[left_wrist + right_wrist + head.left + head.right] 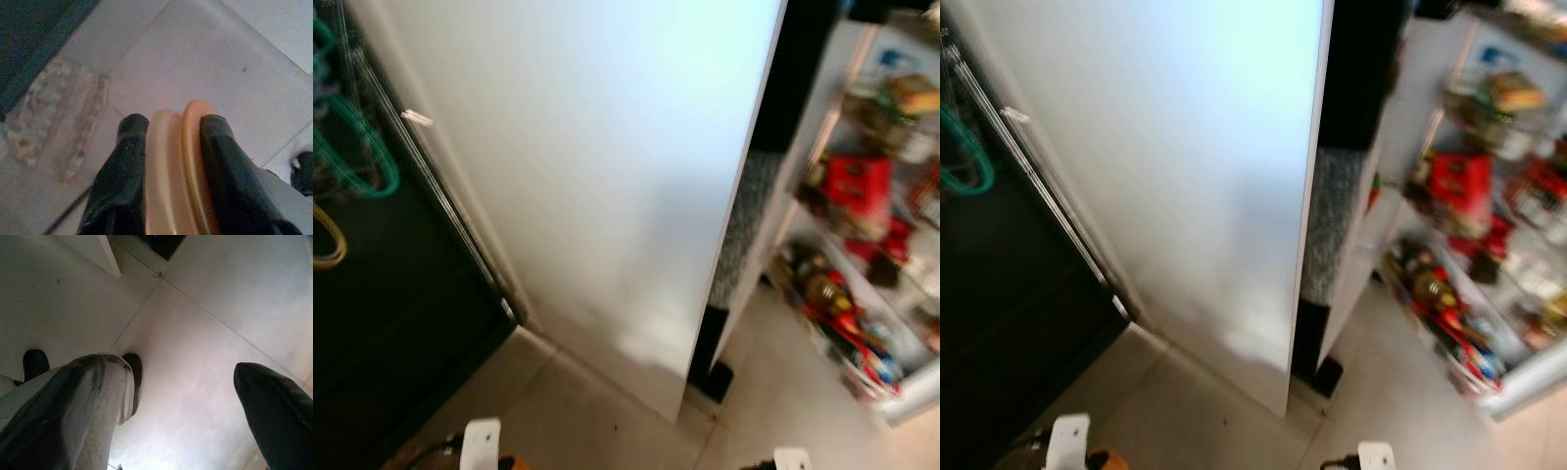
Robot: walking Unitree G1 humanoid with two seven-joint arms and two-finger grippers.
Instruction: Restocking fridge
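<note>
- Looking down from the head camera, I see a tall white panel standing before the robot, its lower corner close to the pale tiled floor (607, 411).
- To the right of that panel, the open fridge interior (871, 225) shows blurred shelves; I make out a red package (858, 188) on a middle shelf and a jumble of bottles and colourful items (842, 323) lower down, too smeared to name.
- To the left stands a dark appliance front (382, 323) with a long metal handle (440, 196), and green loops (357, 162) hang in front of it.
- In the left wrist view, the left gripper (171, 147) is clamped on an orange, rounded object (178, 166), one black finger (122, 176) pressed on either side of it; it hangs low over the floor tiles, near a speckled mat (58, 117).
- I cannot tell what the orange object is beyond its smooth, layered rims.
- In the right wrist view, the right gripper (186, 391) hangs over the floor with its fingers spread wide and nothing between them; both fingers are dark.
- A white panel edge (105, 254) shows beyond that gripper.
</note>
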